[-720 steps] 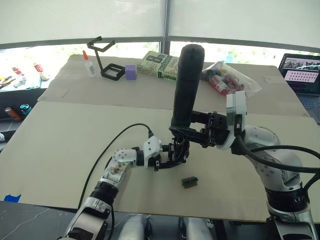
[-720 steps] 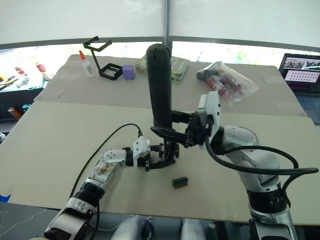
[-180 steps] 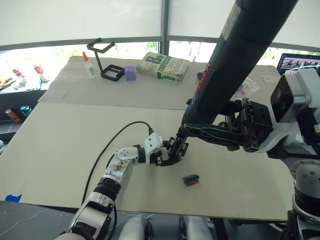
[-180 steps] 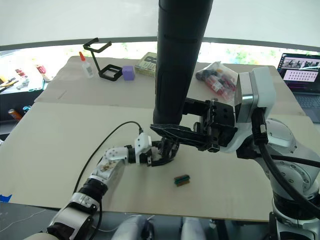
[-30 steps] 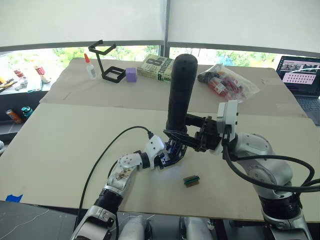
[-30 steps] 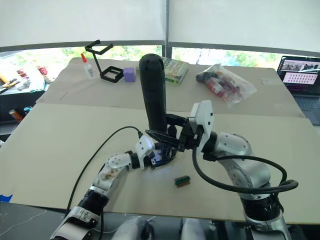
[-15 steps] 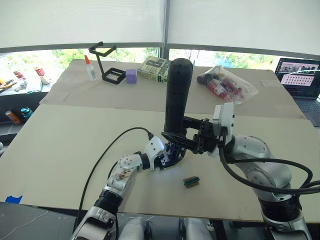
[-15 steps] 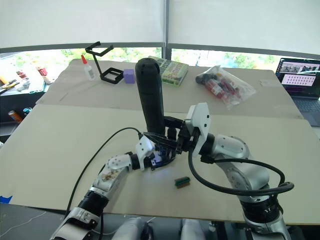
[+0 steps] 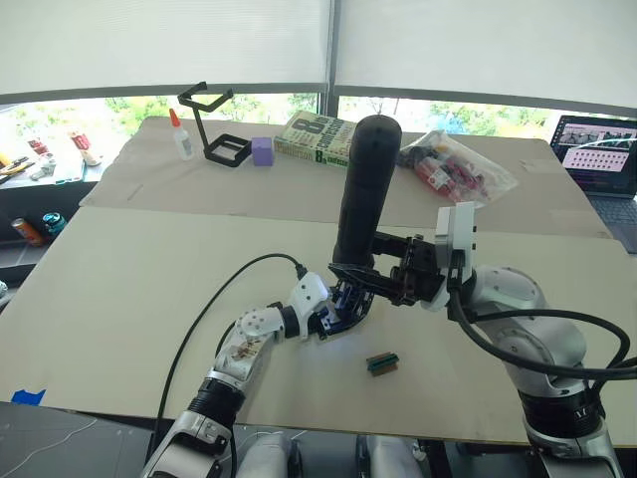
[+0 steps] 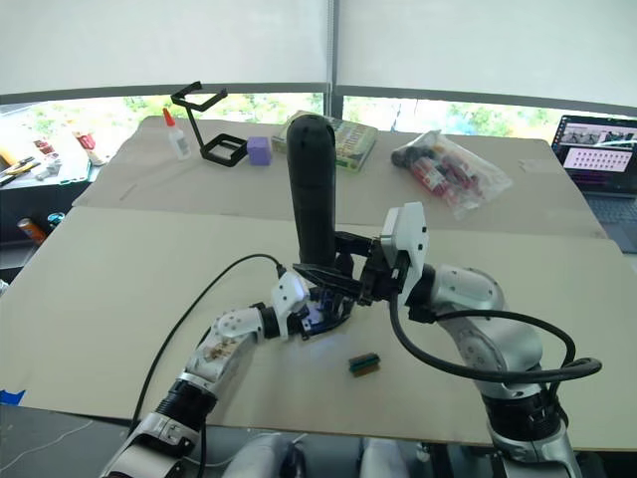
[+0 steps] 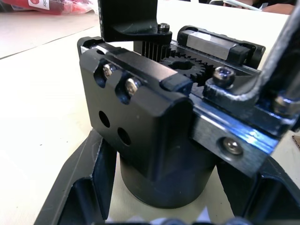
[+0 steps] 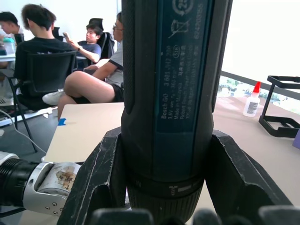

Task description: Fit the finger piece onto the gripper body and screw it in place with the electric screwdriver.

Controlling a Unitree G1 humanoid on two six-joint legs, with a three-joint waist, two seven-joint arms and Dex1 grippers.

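Note:
The gripper body (image 9: 343, 302), a chunky black assembly with gears and screws on top (image 11: 154, 117), stands on the table near the front middle. My left gripper (image 9: 336, 314) is shut on its round base, one finger (image 11: 89, 187) on each side. A flat black blade (image 11: 129, 18) rises from the body's top with a screw head at its foot; I cannot tell if it is the finger piece. The electric screwdriver (image 9: 365, 189) stands almost upright right above the body, my right gripper (image 9: 376, 277) shut on its lower end (image 12: 168, 117). Its bit is hidden.
A small green-brown block (image 9: 379, 363) lies just right of the body. At the back are a black wire stand (image 9: 209, 124), a glue bottle (image 9: 179, 131), a purple block (image 9: 261, 150), a book (image 9: 317, 137) and a plastic bag (image 9: 453, 164). A laptop (image 9: 597, 139) sits far right.
The screwdriver's top has swung slightly to the right over the last half second, with the right arm. My left gripper and the body stay where they were.

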